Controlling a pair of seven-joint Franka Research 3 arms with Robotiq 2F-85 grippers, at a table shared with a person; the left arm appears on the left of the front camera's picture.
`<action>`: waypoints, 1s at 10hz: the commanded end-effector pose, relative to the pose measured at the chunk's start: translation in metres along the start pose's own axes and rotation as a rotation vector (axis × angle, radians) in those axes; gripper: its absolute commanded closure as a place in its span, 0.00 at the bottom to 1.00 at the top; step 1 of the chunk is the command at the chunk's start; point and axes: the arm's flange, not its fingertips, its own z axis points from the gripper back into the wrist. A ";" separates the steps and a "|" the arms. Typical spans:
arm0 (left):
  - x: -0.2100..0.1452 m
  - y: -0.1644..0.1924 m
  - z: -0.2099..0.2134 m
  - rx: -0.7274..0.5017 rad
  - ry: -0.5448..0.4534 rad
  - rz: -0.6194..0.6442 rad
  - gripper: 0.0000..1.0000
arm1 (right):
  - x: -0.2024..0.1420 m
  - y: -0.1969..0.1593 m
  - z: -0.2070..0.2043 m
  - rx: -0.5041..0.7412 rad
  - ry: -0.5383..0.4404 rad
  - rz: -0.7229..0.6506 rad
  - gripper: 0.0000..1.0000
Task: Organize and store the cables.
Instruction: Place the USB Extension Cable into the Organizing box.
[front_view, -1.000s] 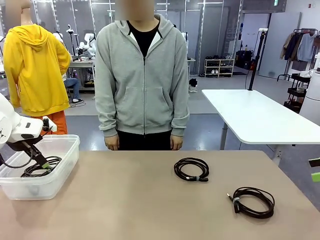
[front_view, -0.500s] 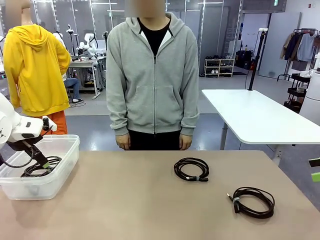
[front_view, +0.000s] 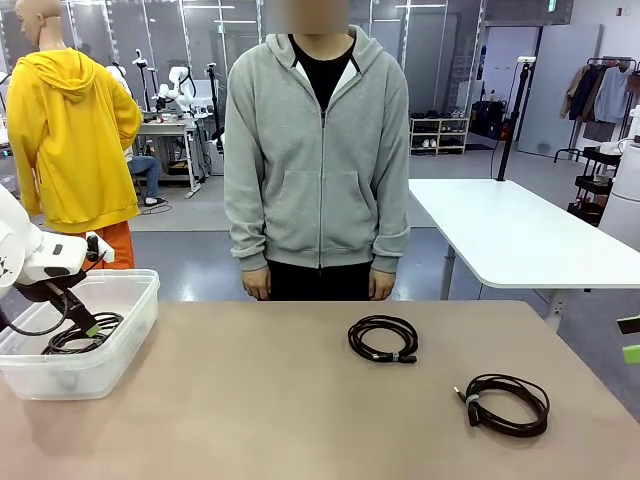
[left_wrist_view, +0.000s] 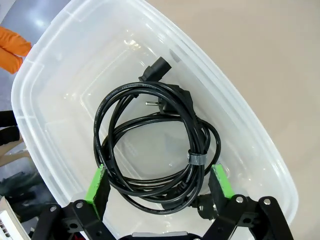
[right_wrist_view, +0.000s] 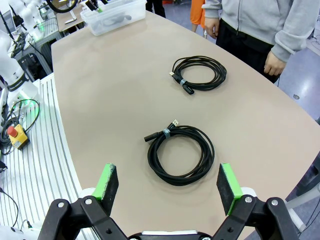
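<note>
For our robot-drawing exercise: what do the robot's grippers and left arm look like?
The left gripper and right gripper both have black, bolted fingers with bright green pads. The left arm is white, with a black hose looped beneath it.

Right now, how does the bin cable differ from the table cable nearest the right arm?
The bin cable lies in the clear bin; the near cable lies on the table. The bin cable has chunky plugs, one with pins; the near cable has slim connectors. The bin cable's loops are loose, the near cable's neat. Both are black, coiled and banded.
</note>
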 end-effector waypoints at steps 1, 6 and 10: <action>-0.002 0.003 0.000 0.000 0.000 -0.011 0.00 | -0.001 -0.002 0.000 0.000 -0.015 0.021 0.00; -0.002 0.003 0.000 0.000 0.000 -0.011 0.00 | -0.001 -0.002 0.000 0.000 -0.015 0.021 0.00; -0.002 0.003 0.000 0.000 0.000 -0.011 0.00 | -0.001 -0.002 0.000 0.000 -0.015 0.021 0.00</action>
